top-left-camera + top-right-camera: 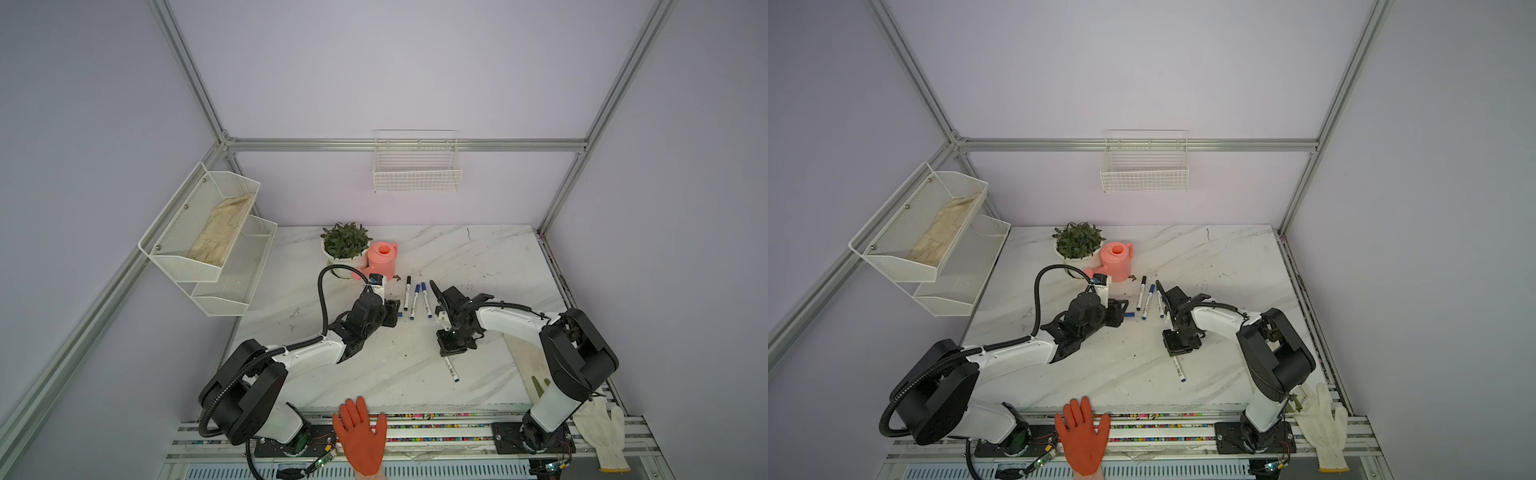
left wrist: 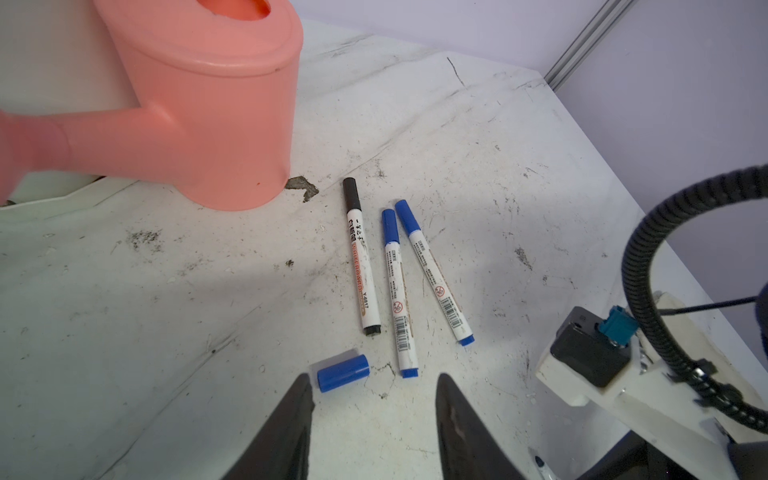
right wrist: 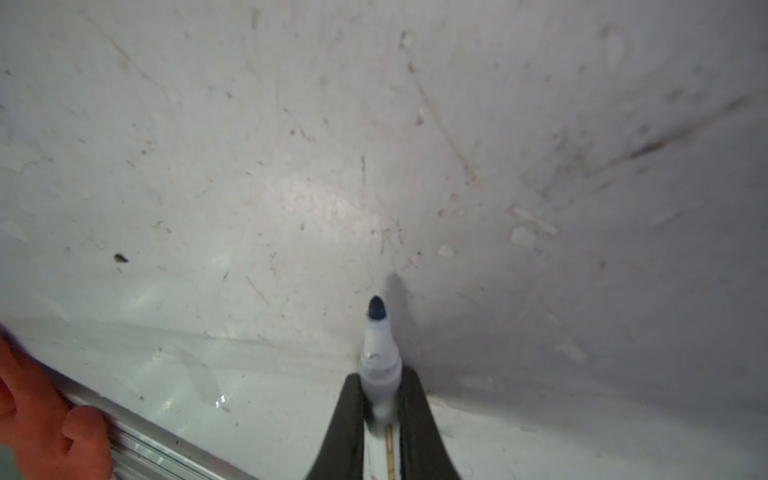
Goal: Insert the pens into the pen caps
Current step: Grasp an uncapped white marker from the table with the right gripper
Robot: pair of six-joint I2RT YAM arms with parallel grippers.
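Blue-nibbed pen (image 3: 379,345) is pinched in my right hand (image 3: 380,382), nib poking just ahead. My left hand (image 2: 374,380) is spread, the loose blue cap (image 2: 343,372) just ahead of one finger. Lying sideways, that cap may roll away if a finger nudges it.

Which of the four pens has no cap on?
The pen in the right gripper: its dark tip is bare. The other three, beside the pink watering can, are capped.

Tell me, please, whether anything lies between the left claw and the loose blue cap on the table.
Nothing visible does: the blue cap lies on bare table ahead of the open left claw. The end of a capped pen lies beside it, not between.
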